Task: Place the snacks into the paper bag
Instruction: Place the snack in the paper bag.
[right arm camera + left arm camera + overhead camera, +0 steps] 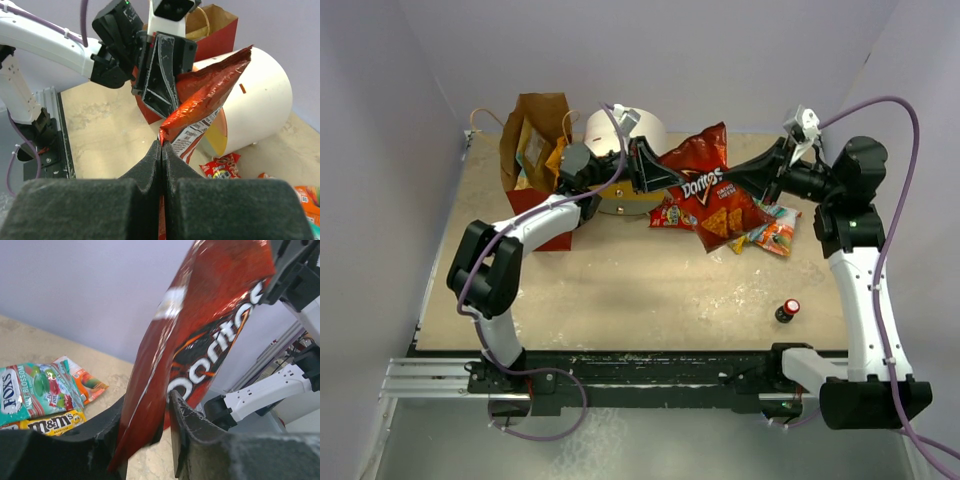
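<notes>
Hanging pinched at opposite edges, the red Doritos bag [705, 190] spans both grippers: left gripper [146, 404] clamped narrowly on one edge, right gripper [162, 149] squeezed almost flat on the other.

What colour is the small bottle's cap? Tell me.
Red cap on a dark bottle; top external view shows it best.
</notes>
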`<state>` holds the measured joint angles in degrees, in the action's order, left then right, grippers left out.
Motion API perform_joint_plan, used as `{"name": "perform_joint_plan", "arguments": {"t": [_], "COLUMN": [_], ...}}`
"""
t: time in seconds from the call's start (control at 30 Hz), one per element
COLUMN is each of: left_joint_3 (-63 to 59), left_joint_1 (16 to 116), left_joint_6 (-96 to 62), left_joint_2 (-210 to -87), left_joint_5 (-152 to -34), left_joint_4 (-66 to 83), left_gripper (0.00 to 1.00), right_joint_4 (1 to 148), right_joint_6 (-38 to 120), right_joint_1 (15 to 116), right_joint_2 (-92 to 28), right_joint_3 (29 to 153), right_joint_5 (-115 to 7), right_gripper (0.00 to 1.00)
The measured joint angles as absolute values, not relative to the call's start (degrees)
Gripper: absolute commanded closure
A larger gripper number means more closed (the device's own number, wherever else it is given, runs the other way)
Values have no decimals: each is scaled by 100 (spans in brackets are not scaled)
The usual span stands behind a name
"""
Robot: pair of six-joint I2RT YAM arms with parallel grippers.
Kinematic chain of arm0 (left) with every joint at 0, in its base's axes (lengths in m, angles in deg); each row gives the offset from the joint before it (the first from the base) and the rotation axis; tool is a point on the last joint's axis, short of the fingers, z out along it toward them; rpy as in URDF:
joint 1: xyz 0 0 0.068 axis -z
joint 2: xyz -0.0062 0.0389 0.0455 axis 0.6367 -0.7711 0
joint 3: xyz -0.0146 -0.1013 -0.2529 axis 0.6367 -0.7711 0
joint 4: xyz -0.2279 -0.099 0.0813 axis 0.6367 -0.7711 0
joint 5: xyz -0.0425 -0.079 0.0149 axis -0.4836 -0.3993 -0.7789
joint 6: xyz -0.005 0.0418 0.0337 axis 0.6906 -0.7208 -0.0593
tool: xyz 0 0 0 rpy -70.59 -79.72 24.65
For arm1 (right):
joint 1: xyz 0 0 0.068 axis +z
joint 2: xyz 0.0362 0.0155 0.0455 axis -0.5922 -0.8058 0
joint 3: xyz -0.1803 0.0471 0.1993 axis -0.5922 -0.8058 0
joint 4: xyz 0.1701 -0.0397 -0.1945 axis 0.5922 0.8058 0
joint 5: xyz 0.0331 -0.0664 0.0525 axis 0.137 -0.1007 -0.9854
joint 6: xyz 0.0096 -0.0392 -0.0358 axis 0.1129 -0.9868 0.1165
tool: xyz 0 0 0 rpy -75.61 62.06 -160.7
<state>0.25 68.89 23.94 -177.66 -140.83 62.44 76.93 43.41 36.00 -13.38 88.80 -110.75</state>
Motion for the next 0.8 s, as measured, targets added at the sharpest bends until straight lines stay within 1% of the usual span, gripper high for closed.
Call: {"name": "perform_joint_plan", "arguments": {"t": [0.03,0.13,0.17,0.2,0.23,0.3,0.33,0.37,0.43,0.53,0.63,0.8], "left_joint_3": [25,25,25,25,34,132,246,375,576,847,1185,1773], "left_joint_1": [6889,6889,6889,6889,6889,6889,6889,6889,6889,6893,6908,7068], "left_joint_6": [2396,2125,1953,1754,1483,799,353,-87,-863,-1945,-2884,-4156], "left_joint_2": [-17751,-17615,-17521,-17408,-17285,-16990,-16826,-16675,-16402,-16007,-15757,-15694], "left_joint_5": [-14122,-14196,-14216,-14240,-14255,-14281,-14268,-14251,-14192,-14058,-13873,-13379], "left_joint_4": [6231,5912,5691,5405,5090,4194,3613,3077,2185,942,-164,-1764], "left_gripper": [100,100,100,100,100,100,100,100,100,100,100,100], "right_joint_4": [7691,7712,7763,7826,7929,8265,8484,8770,9347,10198,10873,11236], "right_joint_6": [4341,4254,4164,4081,3946,3605,3358,3056,2492,1644,942,531], "right_joint_1": [3600,3600,3600,3600,3600,3600,3600,3600,3600,3615,3740,4328], "right_joint_2": [-1338,-1325,-1312,-1305,-1303,-1283,-1279,-1283,-1321,-1419,-1524,-1539], "right_joint_3": [8845,8744,8718,8711,8711,8722,8738,8786,8925,9251,9553,9623], "right_joint_5": [-11070,-11009,-10939,-10911,-10865,-10747,-10668,-10565,-10384,-10163,-9988,-9560], "right_gripper": [100,100,91,79,65,47,34,26,16,8,3,2]}}
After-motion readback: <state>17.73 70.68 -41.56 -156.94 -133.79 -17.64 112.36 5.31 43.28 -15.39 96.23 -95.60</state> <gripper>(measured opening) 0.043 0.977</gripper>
